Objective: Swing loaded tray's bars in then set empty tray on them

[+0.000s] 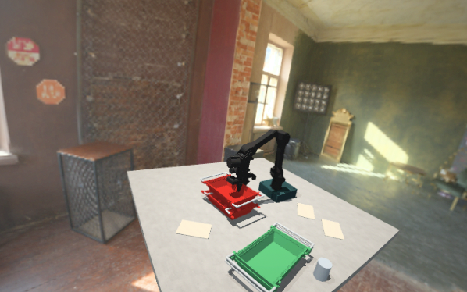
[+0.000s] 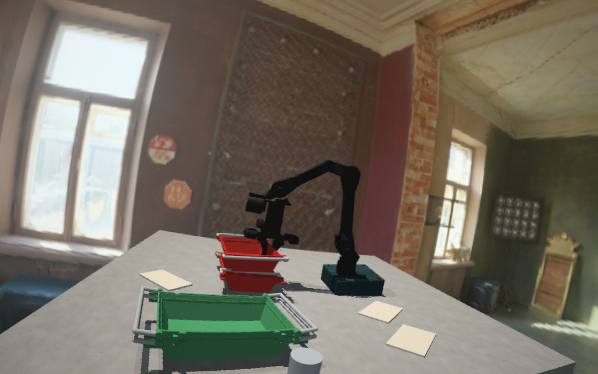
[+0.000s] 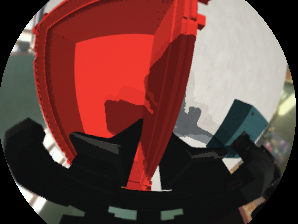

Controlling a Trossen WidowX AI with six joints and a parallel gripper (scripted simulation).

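Observation:
Two red trays are stacked near the middle of the table. The upper red tray (image 1: 222,190) (image 2: 239,246) (image 3: 100,75) is empty and sits about level above the lower red tray (image 1: 231,210) (image 2: 250,282). The lower tray's load and its wire bars are mostly hidden under the upper one. My gripper (image 1: 237,184) (image 2: 265,245) (image 3: 149,121) is shut on the upper tray's side wall, one finger inside and one outside. The upper tray's own wire bars show at its ends.
A green empty tray (image 1: 297,250) (image 2: 215,341) with wire bars stands at the table's front. A grey cylinder (image 1: 322,268) (image 2: 305,361) stands beside it. Three pale sheets (image 1: 194,229) (image 1: 305,211) (image 1: 333,229) lie flat. The arm's teal base (image 1: 278,190) (image 2: 352,280) (image 3: 240,125) is right of the red trays.

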